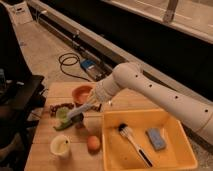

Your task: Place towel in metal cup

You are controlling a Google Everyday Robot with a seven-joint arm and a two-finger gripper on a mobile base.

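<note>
Reaching down over the wooden table (45, 150), the gripper (82, 111) is closed, apparently pinching the pale towel (76, 114) above the metal cup (76, 119) beside the green cup (62, 114). Centre over the rim before releasing.

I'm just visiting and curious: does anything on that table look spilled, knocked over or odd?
Nothing looks spilled or broken. The gripper, shut, hangs by the green cup at the table's left. The brush and blue sponge lie loose in the yellow bin, which seems deliberate.
</note>
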